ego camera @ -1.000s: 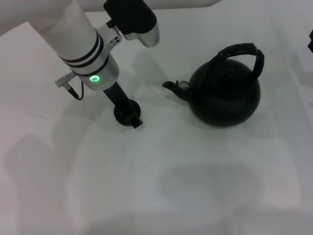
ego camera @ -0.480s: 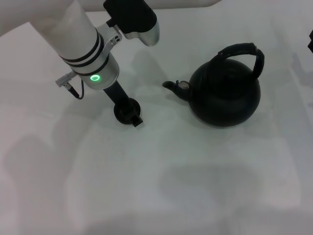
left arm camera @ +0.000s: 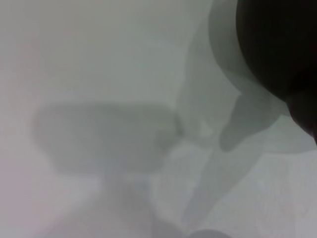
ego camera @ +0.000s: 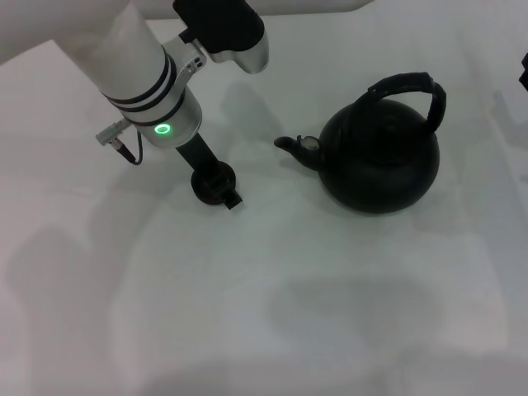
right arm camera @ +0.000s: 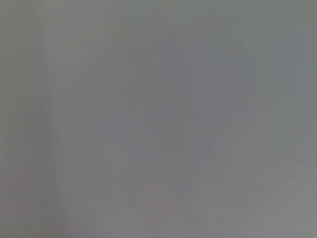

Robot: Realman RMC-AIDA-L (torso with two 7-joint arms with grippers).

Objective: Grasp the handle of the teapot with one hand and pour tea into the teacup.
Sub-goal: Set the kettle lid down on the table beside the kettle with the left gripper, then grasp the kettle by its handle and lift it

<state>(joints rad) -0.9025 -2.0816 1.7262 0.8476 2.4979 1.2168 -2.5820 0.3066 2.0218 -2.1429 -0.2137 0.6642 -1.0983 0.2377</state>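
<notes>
The teapot (ego camera: 381,165) stands upright on the white worktop (ego camera: 330,313), right of centre in the head view. Its spout (ego camera: 295,147) points toward the robot's left side. The handle (ego camera: 408,92) arches over the top of the pot, untouched and fully exposed.

The teacup (ego camera: 214,183) sits on the worktop well apart from the spout, on the left. The left hand (ego camera: 219,191) is directly at the cup, reaching down over it. Dark fingers overlap the dark cup, but the left hand is closed on the cup and holding it. The left wrist view shows only a blurred dark mass and shadows.

The right hand is not identifiable in any view. Only a dark sliver shows at the right edge of the head view, and the right wrist view is featureless grey.

Judged step in hand: positioning or steadying the cup before the pour. The pot is not yet grasped.

Recommended procedure:
1. Keep the cup upright and in line with the spout.
2. Clear the hand from above the cup opening before pouring.
3. Approach the handle from above, at the crown of the arch.
4. Close firmly. The pot looks heavy and may swing on a loose grip.
5. Lift, bring the spout over the cup, then tilt slowly. The cup is small, so overshoot is the main risk.
</notes>
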